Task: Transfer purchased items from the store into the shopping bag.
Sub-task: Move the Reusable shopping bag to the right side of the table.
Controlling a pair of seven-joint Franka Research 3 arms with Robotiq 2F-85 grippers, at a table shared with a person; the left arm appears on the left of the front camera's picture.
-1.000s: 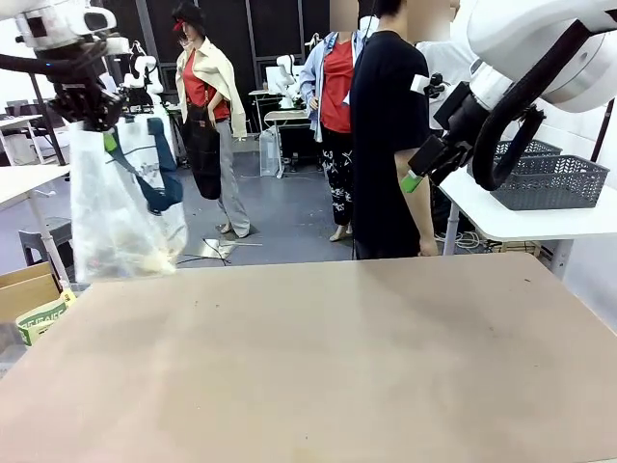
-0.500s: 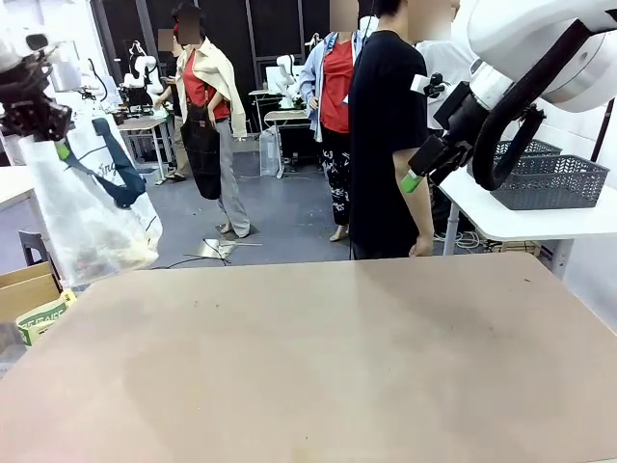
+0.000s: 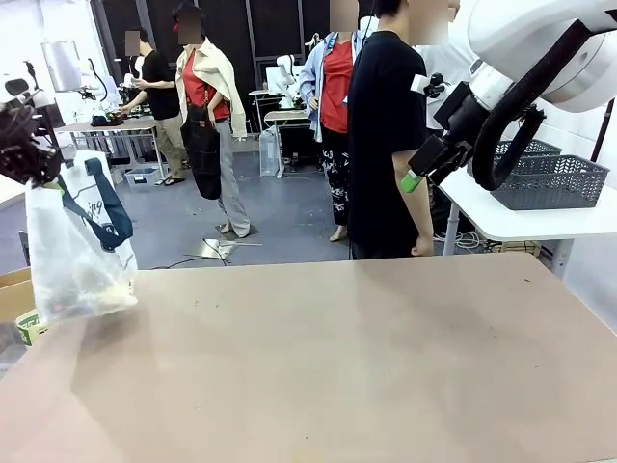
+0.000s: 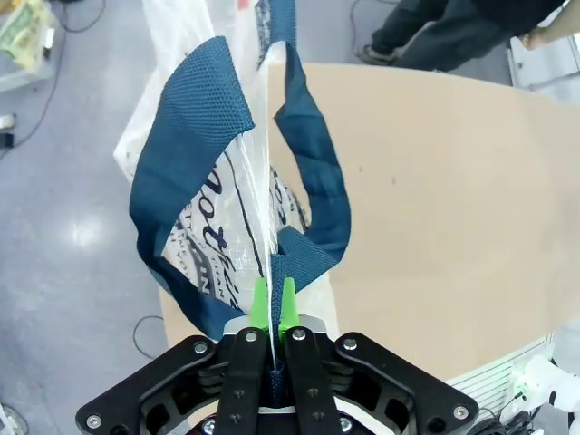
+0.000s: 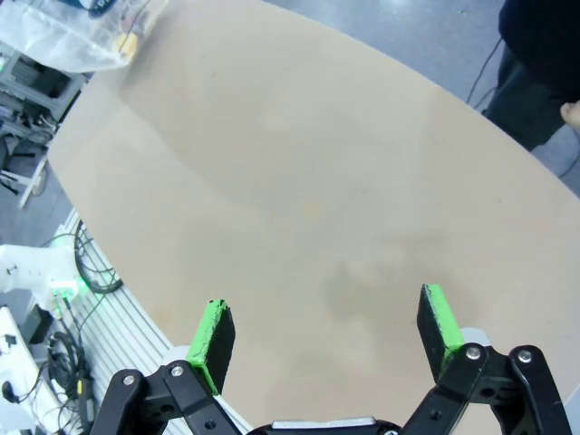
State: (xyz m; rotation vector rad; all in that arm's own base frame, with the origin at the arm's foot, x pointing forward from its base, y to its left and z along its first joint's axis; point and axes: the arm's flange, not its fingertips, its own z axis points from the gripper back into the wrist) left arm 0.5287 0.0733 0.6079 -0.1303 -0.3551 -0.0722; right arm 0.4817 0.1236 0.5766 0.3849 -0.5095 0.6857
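Observation:
The shopping bag [image 3: 77, 246], translucent white plastic with navy strap handles, hangs in the air at the table's far left edge. My left gripper [image 3: 29, 154] is shut on its top edge. In the left wrist view the green pads [image 4: 262, 304] pinch the plastic and strap of the shopping bag [image 4: 208, 236]. Purchased items [image 3: 87, 289] lie in a heap in the bag's bottom, seen dimly through the plastic. My right gripper [image 3: 416, 176] hangs high at the right, open and empty. The right wrist view has that gripper [image 5: 326, 326] well above the table [image 5: 299, 181], with the bag [image 5: 82, 27] in the far corner.
A person in a black shirt [image 3: 386, 135] stands at the table's far side. A dark grey lattice basket [image 3: 549, 180] sits on a white side table [image 3: 530, 222] at the right. A cardboard box [image 3: 14, 294] stands on the floor at the left.
My left arm has swung the bag leftward and a little lower, out to the table's left edge. The right arm has not moved.

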